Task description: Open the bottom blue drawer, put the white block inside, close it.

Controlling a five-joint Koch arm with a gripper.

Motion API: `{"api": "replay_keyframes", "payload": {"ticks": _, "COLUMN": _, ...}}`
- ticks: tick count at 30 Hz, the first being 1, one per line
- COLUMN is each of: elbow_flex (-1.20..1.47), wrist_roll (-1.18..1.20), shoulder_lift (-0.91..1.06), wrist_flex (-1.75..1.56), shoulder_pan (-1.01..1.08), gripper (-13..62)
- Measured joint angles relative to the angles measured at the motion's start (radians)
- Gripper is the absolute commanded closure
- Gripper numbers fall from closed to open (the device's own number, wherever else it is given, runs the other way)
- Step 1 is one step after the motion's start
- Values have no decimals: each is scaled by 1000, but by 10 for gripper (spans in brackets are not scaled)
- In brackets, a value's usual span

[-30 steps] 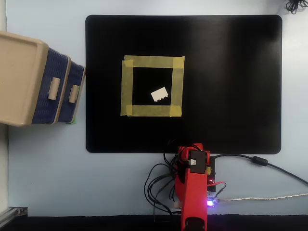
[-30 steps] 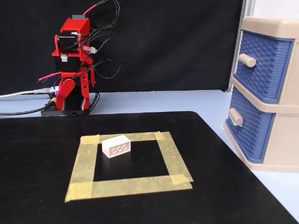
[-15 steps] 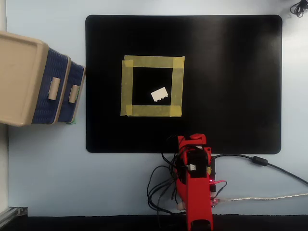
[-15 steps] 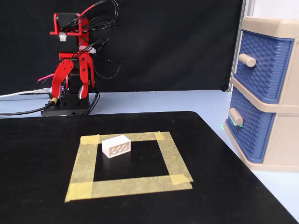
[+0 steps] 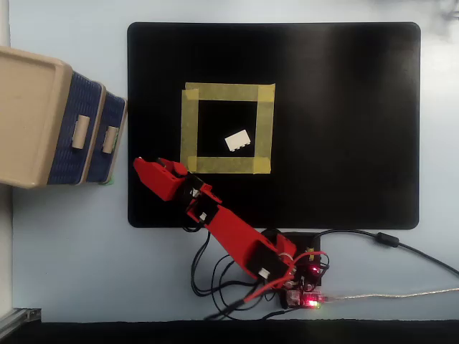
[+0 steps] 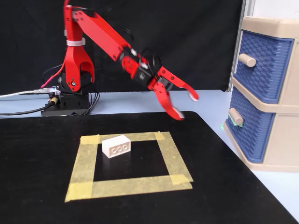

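Note:
The white block [image 5: 237, 140] lies on the black mat inside a yellow tape square [image 5: 226, 92]; in the fixed view the block [image 6: 116, 146] shows its small bumps on one side. The bottom blue drawer [image 6: 250, 133] is the lowest tier of the beige cabinet [image 6: 275, 24] and looks pushed in, its beige tab handle [image 6: 236, 116] facing the mat. From overhead the drawer [image 5: 115, 122] is at the left. My red gripper [image 6: 185, 105] hangs open and empty above the mat, between the block and the drawer; it also shows overhead [image 5: 143, 166].
A matching upper blue drawer [image 6: 261, 60] sits above the bottom one. The arm's base [image 5: 301, 276] with lit electronics and cables stands at the mat's near edge in the overhead view. The black mat [image 5: 344, 143] covers the middle of the pale table.

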Motion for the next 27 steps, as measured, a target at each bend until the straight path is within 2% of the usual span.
{"api": "replay_keyframes", "payload": {"ticks": 2, "elbow_flex": -6, "wrist_roll": -89, "shoulder_lift": -156, "wrist_flex": -230, "shoulder_pan": 2, "gripper": 167}}
{"api": "replay_keyframes", "payload": {"ticks": 7, "elbow_flex": -235, "wrist_roll": -204, "shoulder_lift": -348, "wrist_flex": -399, "shoulder_pan": 2, "gripper": 167}}
{"api": "replay_keyframes", "payload": {"ticks": 12, "elbow_flex": -420, "wrist_roll": -212, "shoulder_lift": -512, "wrist_flex": -410, "shoulder_pan": 2, "gripper": 168}}
{"api": "replay_keyframes", "payload": {"ticks": 19, "elbow_flex": -548, "wrist_roll": -215, "shoulder_lift": -600, "wrist_flex": -410, "shoulder_pan": 2, "gripper": 176}}
{"api": "replay_keyframes", "payload": {"ticks": 21, "elbow_flex": -546, "wrist_roll": -213, "shoulder_lift": -600, "wrist_flex": -396, "shoulder_pan": 2, "gripper": 215}}
{"api": "replay_keyframes", "payload": {"ticks": 22, "elbow_flex": -548, "wrist_roll": -212, "shoulder_lift": -598, "wrist_flex": -380, "shoulder_pan": 2, "gripper": 262}}
{"api": "replay_keyframes", "payload": {"ticks": 24, "elbow_flex": -549, "wrist_roll": -215, "shoulder_lift": -597, "wrist_flex": -328, "shoulder_pan": 3, "gripper": 364}}
{"api": "replay_keyframes", "payload": {"ticks": 27, "elbow_flex": -568, "wrist_roll": -215, "shoulder_lift": -586, "wrist_flex": -235, "shoulder_pan": 3, "gripper": 560}}
